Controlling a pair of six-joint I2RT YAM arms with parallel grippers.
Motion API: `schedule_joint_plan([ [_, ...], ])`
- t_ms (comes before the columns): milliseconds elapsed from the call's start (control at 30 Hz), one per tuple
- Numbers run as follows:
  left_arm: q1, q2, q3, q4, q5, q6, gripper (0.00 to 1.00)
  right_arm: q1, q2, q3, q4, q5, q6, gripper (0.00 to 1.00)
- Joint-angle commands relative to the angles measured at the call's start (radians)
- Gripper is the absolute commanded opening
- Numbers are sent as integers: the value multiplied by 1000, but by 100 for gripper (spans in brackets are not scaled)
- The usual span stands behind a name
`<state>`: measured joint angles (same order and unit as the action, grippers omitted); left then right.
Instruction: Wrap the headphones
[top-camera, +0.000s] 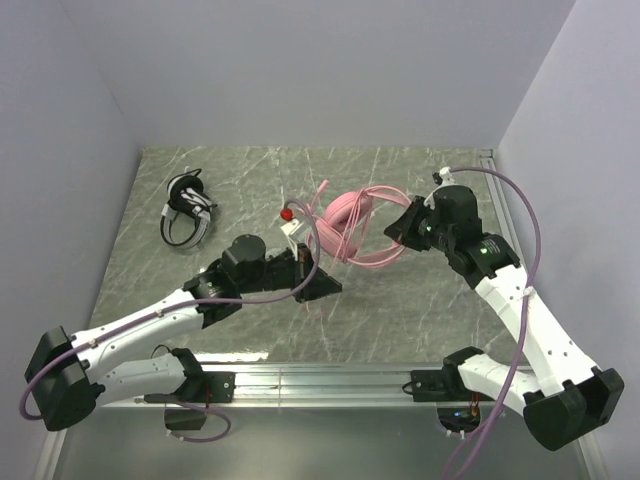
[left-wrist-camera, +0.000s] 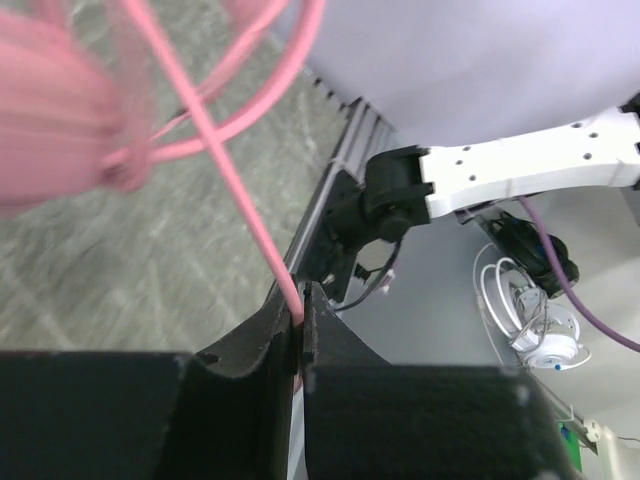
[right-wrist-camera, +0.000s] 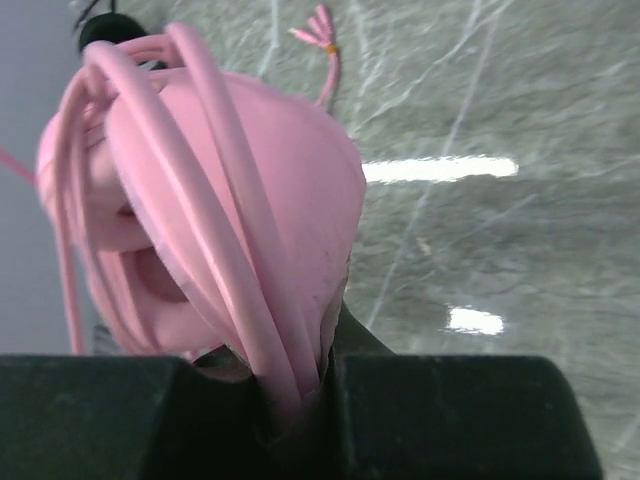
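The pink headphones (top-camera: 352, 228) hang just above the middle of the table, with pink cable loops wound over them. My right gripper (top-camera: 398, 232) is shut on their band and the loops, which the right wrist view shows as pink headphones (right-wrist-camera: 250, 190) filling the space above the gripper (right-wrist-camera: 330, 350). A frayed cable end (right-wrist-camera: 322, 30) lies on the table beyond. My left gripper (top-camera: 325, 282) is shut on the pink cable (left-wrist-camera: 220, 170), pinched at the gripper's (left-wrist-camera: 302, 300) tips and running taut up to the blurred earcup (left-wrist-camera: 50, 130). The black-and-white headphones (top-camera: 188, 210) lie at the far left.
A small white piece with a red tip (top-camera: 288, 218) sits on my left arm. An aluminium rail (top-camera: 320, 380) runs along the near edge. Grey walls close in the table on three sides. A white cable coil (left-wrist-camera: 530, 320) lies beyond the table's near edge.
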<state>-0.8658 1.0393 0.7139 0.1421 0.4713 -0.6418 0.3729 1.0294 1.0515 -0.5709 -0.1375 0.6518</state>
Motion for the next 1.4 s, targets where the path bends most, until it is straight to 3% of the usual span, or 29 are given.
schedule_joint_plan([
  [0, -82, 25, -14, 151, 4, -42, 10, -43, -48, 10, 290, -48, 147, 0],
  [367, -165, 146, -66, 382, -23, -102, 17, -43, -94, -15, 321, -33, 163, 0],
  [600, -179, 228, -114, 591, 105, -127, 19, -46, -120, 11, 318, -51, 180, 0],
  [900, -197, 283, -215, 867, 133, -154, 25, -52, -167, 74, 287, -82, 198, 0],
  [1367, -271, 450, -202, 1020, 167, -127, 33, -55, -196, 166, 230, -106, 212, 0],
])
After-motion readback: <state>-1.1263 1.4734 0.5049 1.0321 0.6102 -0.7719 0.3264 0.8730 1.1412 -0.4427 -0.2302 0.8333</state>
